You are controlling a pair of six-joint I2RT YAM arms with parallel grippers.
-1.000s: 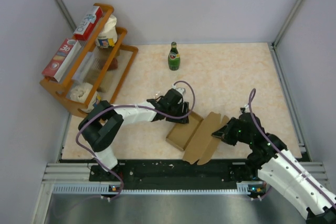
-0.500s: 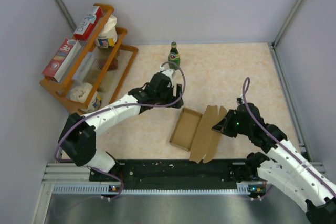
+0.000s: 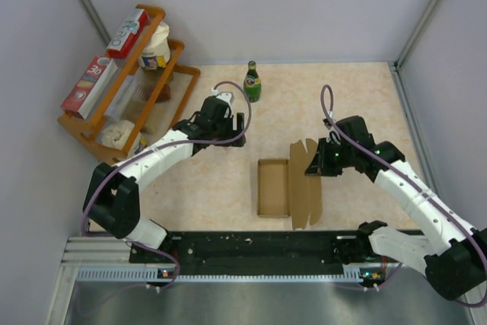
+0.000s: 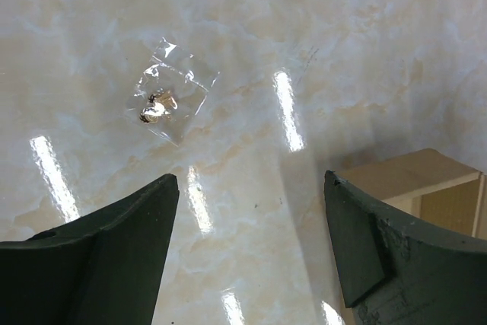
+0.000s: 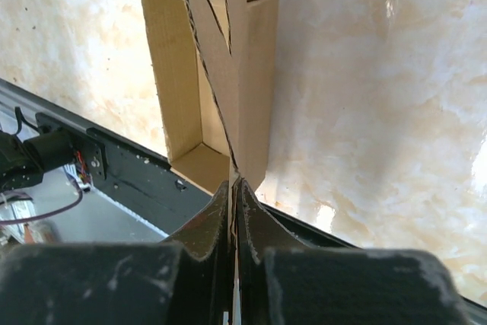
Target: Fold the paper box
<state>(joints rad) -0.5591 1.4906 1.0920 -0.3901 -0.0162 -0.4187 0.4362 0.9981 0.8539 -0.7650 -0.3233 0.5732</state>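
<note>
The paper box (image 3: 272,186) is a shallow brown cardboard tray near the table's front edge, with its lid flap (image 3: 305,183) spread open to the right. In the right wrist view the tray (image 5: 185,81) stands beyond the raised flap (image 5: 242,74). My right gripper (image 3: 310,168) is shut on the flap's edge, and the wrist view shows the jaws (image 5: 234,188) pinching the thin cardboard. My left gripper (image 3: 233,129) is open and empty, up and left of the box. Between its fingers is bare table, with a box corner (image 4: 415,176) at the right.
A green bottle (image 3: 252,81) stands at the back centre. A wooden rack (image 3: 176,84) with red-and-white boxes and jars fills the back left. A small clear plastic bag (image 4: 171,100) lies on the table below the left gripper. A black rail (image 3: 259,245) runs along the front edge.
My left gripper has let go of the box and pulled away up-left. My right gripper has moved back with the flap, turning the box square to the table edge.
</note>
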